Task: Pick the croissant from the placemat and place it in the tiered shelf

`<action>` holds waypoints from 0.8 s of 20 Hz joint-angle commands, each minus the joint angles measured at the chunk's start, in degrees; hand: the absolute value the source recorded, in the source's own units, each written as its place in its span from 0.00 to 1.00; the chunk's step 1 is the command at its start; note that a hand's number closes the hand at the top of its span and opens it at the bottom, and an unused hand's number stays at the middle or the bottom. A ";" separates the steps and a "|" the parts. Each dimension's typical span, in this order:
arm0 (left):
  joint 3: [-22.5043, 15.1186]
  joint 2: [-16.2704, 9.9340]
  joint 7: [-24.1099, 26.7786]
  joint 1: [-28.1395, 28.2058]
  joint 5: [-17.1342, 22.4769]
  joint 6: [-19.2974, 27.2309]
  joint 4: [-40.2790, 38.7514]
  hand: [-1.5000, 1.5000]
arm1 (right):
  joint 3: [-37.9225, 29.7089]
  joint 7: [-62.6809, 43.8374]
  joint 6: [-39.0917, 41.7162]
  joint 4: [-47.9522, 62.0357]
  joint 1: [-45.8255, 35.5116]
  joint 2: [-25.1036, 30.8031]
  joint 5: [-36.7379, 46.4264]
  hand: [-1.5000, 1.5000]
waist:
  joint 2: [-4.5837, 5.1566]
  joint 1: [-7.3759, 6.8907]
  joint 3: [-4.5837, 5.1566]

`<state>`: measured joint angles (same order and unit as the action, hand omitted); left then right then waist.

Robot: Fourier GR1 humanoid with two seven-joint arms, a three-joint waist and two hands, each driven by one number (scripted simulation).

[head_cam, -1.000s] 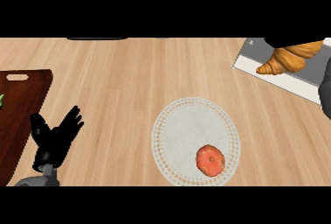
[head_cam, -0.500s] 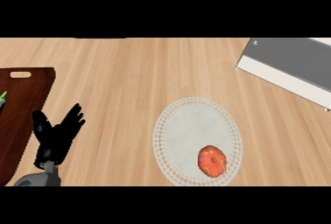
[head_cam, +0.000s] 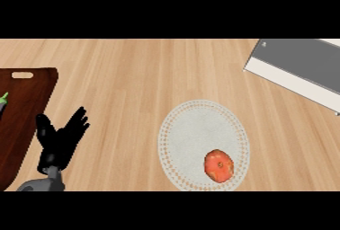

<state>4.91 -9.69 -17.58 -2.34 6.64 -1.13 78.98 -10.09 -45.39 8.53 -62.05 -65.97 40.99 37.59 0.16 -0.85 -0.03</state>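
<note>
A dark cutting board point(head_cam: 26, 112) is lying at the counter's point(head_cam: 133, 76) left edge, with a handle slot near its top. Something green is showing at its left rim. An orange-red round fruit point(head_cam: 219, 165) is sitting alone, lower right.

Bare counter point(head_cam: 146, 76) between placemat point(head_cam: 199, 130) and tiered shelf point(head_cam: 299, 67).

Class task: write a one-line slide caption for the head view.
Left hand rests open beside a dark cutting board; an orange fruit lies on the round placemat; grey shelf top right.
</note>
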 commanded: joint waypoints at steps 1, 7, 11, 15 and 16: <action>-0.18 -0.25 -2.39 -1.15 -0.33 0.26 0.33 0.50 | -1.56 7.56 0.74 7.45 0.05 2.37 -0.60 1.00 | 0.06 0.07 0.03; -0.44 -0.05 1.02 1.19 -1.14 -0.67 -0.21 0.50 | -0.67 14.76 -5.30 15.64 0.77 2.06 3.44 1.00 | 0.09 -0.30 0.03; 1.75 -2.05 0.78 -1.24 1.13 -3.34 -2.09 0.50 | -2.18 19.36 -6.55 24.20 -3.14 3.90 4.02 1.00 | 0.28 -0.54 0.04; 1.15 -1.33 0.81 -0.44 0.25 -2.48 -1.29 0.50 | -2.06 23.56 -10.68 31.16 -4.61 4.56 6.55 1.00 | 0.46 -1.07 0.02; -0.77 1.37 1.80 -2.11 -1.98 -0.16 -4.27 0.50 | -2.94 24.58 -13.05 33.53 -5.25 4.10 6.45 1.00 | 0.74 -1.24 0.01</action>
<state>5.11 -9.63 -16.66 -3.83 5.98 -2.08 77.32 -11.90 -25.10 -0.80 -35.35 -69.60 44.27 43.00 0.49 -1.64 -0.09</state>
